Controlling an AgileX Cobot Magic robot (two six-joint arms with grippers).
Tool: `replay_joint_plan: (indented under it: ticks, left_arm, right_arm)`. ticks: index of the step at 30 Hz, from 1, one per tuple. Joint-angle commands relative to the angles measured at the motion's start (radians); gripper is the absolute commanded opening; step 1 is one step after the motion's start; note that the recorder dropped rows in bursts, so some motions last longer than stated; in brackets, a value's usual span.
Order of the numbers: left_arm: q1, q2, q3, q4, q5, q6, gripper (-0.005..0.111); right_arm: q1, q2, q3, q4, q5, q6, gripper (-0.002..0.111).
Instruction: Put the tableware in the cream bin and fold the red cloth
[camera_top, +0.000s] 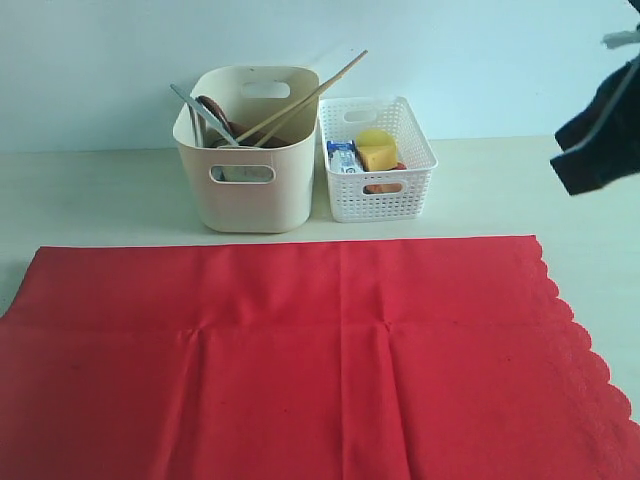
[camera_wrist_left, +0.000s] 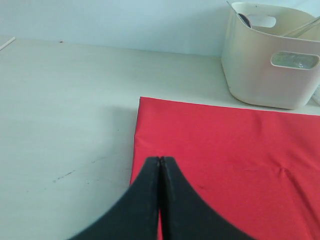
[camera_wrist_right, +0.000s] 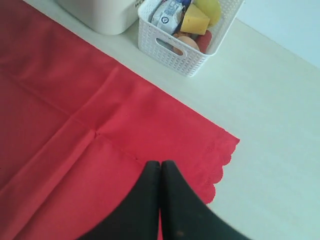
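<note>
The red cloth (camera_top: 300, 350) lies spread flat over the front of the table, its scalloped edge at the right. Behind it stands the cream bin (camera_top: 248, 150), holding the tableware: two chopsticks (camera_top: 310, 95) poke out to the right, a knife (camera_top: 195, 108) and a dark spoon lean at the left, and a steel cup shows through the handle hole. My left gripper (camera_wrist_left: 160, 160) is shut and empty near the red cloth's left edge, well short of its far left corner. My right gripper (camera_wrist_right: 161, 163) hovers shut and empty over the red cloth (camera_wrist_right: 100, 135) near its scalloped corner.
A white lattice basket (camera_top: 380, 195) next to the cream bin holds a milk carton (camera_top: 343, 157), a cheese wedge (camera_top: 378, 157) and a lemon. The right arm (camera_top: 600, 130) hangs dark at the upper right of the exterior view. Bare table lies on both sides of the cloth.
</note>
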Motion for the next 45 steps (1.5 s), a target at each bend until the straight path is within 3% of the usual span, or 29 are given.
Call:
replay_joint_plan:
  ticks: [1,7,12,15,22,32,45]
  left_arm:
    - [0.002,-0.005,0.003,0.001,-0.011,0.0,0.0]
    - [0.002,-0.005,0.003,0.001,-0.011,0.0,0.0]
    - [0.002,-0.005,0.003,0.001,-0.011,0.0,0.0]
    - [-0.003,-0.005,0.003,0.001,-0.011,0.0,0.0]
    - [-0.029,-0.005,0.003,0.005,-0.003,0.0,0.0]
    - [-0.029,0.138,-0.204,0.013,0.004,0.0,0.0]
    - [-0.029,0.451,-0.542,0.053,0.004,0.0,0.0]
  right_arm:
    - [0.0,-0.088,0.128,0.003,-0.074,0.027,0.0]
    - [0.0,-0.235,0.28,-0.008,-0.154,0.068,0.0]
    - [0.0,-0.318,0.366,-0.172,-0.214,0.244,0.0]
    - [0.0,-0.332,0.384,-0.253,-0.224,0.367,0.0]
    - [0.0,-0.332,0.384,-0.238,-0.231,0.391,0.0]
    - [0.0,-0.332,0.384,-0.219,-0.25,0.393,0.0]
    - [0.0,-0.332,0.384,-0.195,-0.259,0.39,0.0]
